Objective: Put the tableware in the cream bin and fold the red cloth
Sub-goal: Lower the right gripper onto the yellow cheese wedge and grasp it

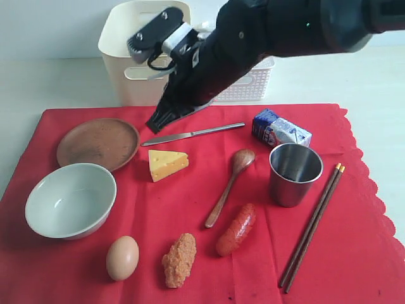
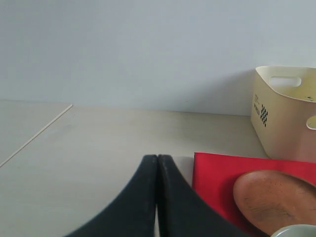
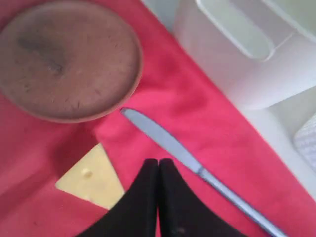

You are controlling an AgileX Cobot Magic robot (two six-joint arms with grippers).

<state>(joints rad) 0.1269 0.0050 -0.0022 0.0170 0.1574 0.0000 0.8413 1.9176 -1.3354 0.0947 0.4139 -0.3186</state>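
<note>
Where the right gripper (image 1: 155, 124) hangs: over the far part of the red cloth (image 1: 354, 209), close to the blade end of the steel knife (image 1: 193, 133).
Right gripper state: fingers pressed together, nothing between them.
Left gripper (image 2: 157, 159): fingers closed tight and empty, over the bare table (image 2: 98, 143) just beside the cloth's edge; outside the exterior view.
Cream bin (image 1: 136, 63): upright on the table behind the cloth's far edge, with the white lattice basket (image 1: 250, 83) just beside it.
Red cloth: spread flat, creased, scalloped edge on the right.
Brown plate (image 1: 98, 143): far left on the cloth, just behind the pale green bowl (image 1: 71, 199).
Knife: flat, between plate and milk carton (image 1: 281, 130), behind the cheese wedge (image 1: 167, 164).
Wooden spoon (image 1: 229, 185): mid-cloth, between cheese and steel cup (image 1: 295, 173).
Steel cup: upright, in front of the carton.
Chopsticks (image 1: 312, 227): paired, right of the cup, orange tips at the far end.
Near edge: egg (image 1: 122, 257), breaded piece (image 1: 180, 259), sausage (image 1: 237, 229).
</note>
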